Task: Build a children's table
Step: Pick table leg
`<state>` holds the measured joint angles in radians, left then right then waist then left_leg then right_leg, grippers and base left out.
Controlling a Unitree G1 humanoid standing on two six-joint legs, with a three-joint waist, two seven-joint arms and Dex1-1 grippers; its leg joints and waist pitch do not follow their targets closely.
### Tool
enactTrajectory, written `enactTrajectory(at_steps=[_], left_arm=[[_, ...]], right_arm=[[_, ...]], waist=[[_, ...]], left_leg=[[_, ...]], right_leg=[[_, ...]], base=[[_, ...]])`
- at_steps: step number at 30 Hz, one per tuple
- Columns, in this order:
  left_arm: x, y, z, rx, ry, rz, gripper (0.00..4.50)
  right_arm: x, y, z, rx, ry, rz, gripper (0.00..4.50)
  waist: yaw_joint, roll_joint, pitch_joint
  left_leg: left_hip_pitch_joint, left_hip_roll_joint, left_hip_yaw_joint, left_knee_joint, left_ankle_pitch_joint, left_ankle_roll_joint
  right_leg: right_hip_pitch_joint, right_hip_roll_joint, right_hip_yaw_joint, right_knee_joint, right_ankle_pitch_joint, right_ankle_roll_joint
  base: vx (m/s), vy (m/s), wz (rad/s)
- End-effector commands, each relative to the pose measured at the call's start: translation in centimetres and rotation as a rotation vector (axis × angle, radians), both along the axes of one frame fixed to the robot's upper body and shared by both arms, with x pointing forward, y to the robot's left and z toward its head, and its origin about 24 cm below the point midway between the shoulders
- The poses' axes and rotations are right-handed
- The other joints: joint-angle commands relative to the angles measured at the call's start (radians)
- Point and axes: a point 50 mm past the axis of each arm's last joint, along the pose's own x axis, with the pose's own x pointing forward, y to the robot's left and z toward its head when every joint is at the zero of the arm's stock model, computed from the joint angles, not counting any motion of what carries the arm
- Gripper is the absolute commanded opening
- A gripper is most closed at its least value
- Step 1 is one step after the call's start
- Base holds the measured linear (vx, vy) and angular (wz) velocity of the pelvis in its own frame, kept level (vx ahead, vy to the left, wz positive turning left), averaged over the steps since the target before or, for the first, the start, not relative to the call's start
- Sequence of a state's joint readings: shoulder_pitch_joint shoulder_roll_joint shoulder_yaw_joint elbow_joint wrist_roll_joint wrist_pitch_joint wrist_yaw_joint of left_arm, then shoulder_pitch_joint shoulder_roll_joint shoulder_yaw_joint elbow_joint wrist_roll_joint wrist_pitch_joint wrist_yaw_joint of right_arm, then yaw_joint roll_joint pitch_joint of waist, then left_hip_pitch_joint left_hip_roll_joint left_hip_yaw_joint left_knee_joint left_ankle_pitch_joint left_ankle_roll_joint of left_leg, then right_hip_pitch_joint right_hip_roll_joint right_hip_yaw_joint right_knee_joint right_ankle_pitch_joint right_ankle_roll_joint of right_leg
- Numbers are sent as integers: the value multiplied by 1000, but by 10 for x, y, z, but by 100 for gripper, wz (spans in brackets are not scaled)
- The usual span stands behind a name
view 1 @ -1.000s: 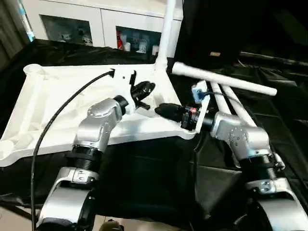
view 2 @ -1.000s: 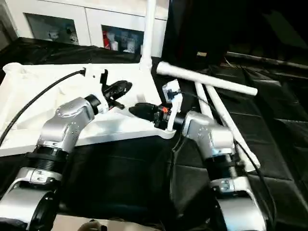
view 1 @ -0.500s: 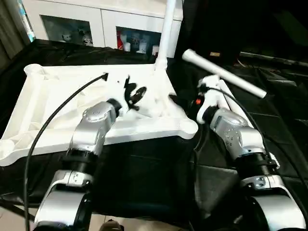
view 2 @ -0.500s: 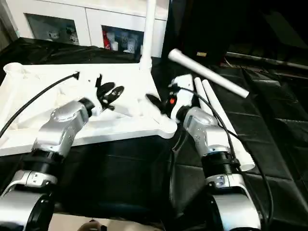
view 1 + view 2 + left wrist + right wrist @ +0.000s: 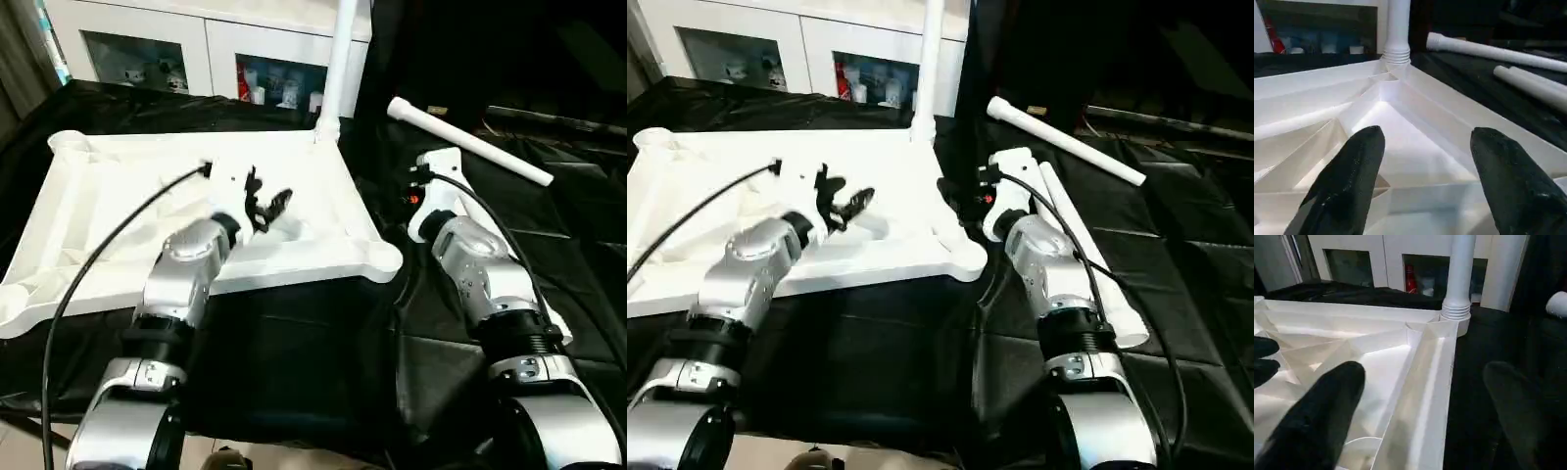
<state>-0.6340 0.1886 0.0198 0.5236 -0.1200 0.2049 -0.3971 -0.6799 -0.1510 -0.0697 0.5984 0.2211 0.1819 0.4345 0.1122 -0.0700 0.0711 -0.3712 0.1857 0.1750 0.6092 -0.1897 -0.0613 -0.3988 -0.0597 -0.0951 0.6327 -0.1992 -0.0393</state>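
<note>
Moved since a second ago: both our arms have pulled apart. Our right gripper [image 5: 1415, 421] was reaching in over the near right corner of the tabletop [image 5: 127, 211] and has swung out to that corner's right edge; our left gripper [image 5: 266, 204] has eased further in over the ribbed underside. That loose leg [image 5: 470, 142] lying crosswise looks shifted further back too.
Counter: black cloth [image 5: 294, 372] over it, pretty wrinkly close to us.
Left gripper: hovering over the upturned tabletop, jaws spread wide, nothing between them. Its wrist view shows both fingers [image 5: 1344, 188] above the ribs, not touching as far as we can tell.
Right gripper: at the right rim of the tabletop, jaws spread, empty. One finger [image 5: 1317, 421] is over the tabletop's inside, the other out over the black cloth.
Tabletop: upside down on the counter, left of centre, ribs up.
Fitted leg [image 5: 338, 59]: standing upright in the far right corner socket.
Loose legs: the crosswise one right of the tabletop, plus two more [image 5: 1087, 255] lying side by side under and alongside our right arm.
Way back: white cabinet [image 5: 196, 49] with glass doors.
</note>
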Motion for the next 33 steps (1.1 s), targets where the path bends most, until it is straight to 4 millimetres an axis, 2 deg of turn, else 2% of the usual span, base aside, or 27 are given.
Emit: enactTrajectory(at_steps=[1,3,4,7,8,13,14,16,18,19,21,23,25,28,30,33], left_arm=[[-1,-5,3,23,-27,-22,358],[-1,-5,2,39,-37,-18,368],[-1,-5,2,47,-43,-13,390],[-2,-6,2,54,-63,26,406],[-2,-6,1,66,-60,34,431],[-8,-15,1,117,-96,-82,431],[-9,-17,3,143,-124,-109,431],[-8,-20,7,155,-164,-125,431],[-5,-19,11,145,-157,-119,431],[-2,-18,15,128,-137,-120,431],[0,-17,18,113,-113,-142,431],[-5,-21,19,112,-81,-260,431],[-7,-22,19,122,-77,-299,431],[-23,-31,14,169,-47,-527,431],[-31,-34,12,173,-25,-613,431],[-41,-37,11,180,15,-714,431]], right_arm=[[3,-3,6,-12,-27,-19,447],[3,-3,6,-22,-27,-22,450],[3,-3,6,-28,-27,-24,450],[4,-11,1,-119,-6,-108,450],[5,-16,0,-150,4,-144,450],[9,-49,-4,-344,141,-299,450],[10,-57,-2,-313,205,-288,450],[12,-66,1,-257,255,-283,450],[12,-75,0,-275,295,-316,450],[12,-83,-3,-301,345,-338,450],[11,-90,-5,-325,396,-359,450],[8,-93,-12,-319,502,-337,450],[6,-94,-15,-343,536,-328,450],[-2,-100,-28,-396,646,-310,450],[-4,-103,-34,-437,665,-329,450],[-9,-109,-44,-446,712,-353,450]], waist=[[-2,10,-82],[-2,10,-82],[-2,10,-82],[-3,7,-82],[-4,7,-82],[-2,0,-82],[-1,3,-83],[-2,0,-81],[-2,1,-82],[-6,-3,-83],[-5,-2,-82],[-5,-7,-84],[-7,-5,-85],[-7,-3,-84],[-5,-3,-81],[-4,3,-79]], left_leg=[[17,55,-16,-69,-64,16],[16,55,-16,-69,-66,15],[17,55,-16,-69,-67,14],[16,56,-16,-69,-50,9],[16,54,-16,-69,-47,8],[16,48,-13,-68,-43,0],[17,48,-13,-67,-45,0],[13,47,-12,-67,-73,7],[13,49,-13,-66,-65,4],[14,48,-13,-65,-55,3],[14,45,-10,-63,-47,3],[10,44,-11,-62,-32,10],[10,46,-11,-60,-17,18],[11,50,-11,-61,-15,24],[13,51,-8,-62,-37,7],[15,53,-7,-64,-58,-11]], right_leg=[[62,-103,70,-64,-43,-185],[62,-103,71,-65,-45,-183],[62,-104,71,-65,-46,-182],[62,-102,70,-62,-35,-182],[62,-101,70,-62,-34,-181],[63,-96,70,-63,-59,-163],[63,-96,70,-64,-59,-162],[65,-97,72,-70,-82,-147],[64,-98,70,-67,-75,-149],[65,-97,68,-64,-66,-159],[63,-95,69,-65,-61,-173],[68,-99,69,-60,-54,-180],[66,-98,68,-58,-32,-191],[64,-102,67,-57,-32,-208],[61,-102,68,-60,-60,-210],[60,-103,69,-64,-90,-206]], base=[[0,0,0],[0,0,0],[0,0,0],[0,0,0],[0,0,0],[0,0,0],[0,0,0],[0,0,0],[0,0,0],[0,0,0],[0,0,0],[0,0,0],[0,0,0],[0,0,0],[0,0,0],[0,0,0]])
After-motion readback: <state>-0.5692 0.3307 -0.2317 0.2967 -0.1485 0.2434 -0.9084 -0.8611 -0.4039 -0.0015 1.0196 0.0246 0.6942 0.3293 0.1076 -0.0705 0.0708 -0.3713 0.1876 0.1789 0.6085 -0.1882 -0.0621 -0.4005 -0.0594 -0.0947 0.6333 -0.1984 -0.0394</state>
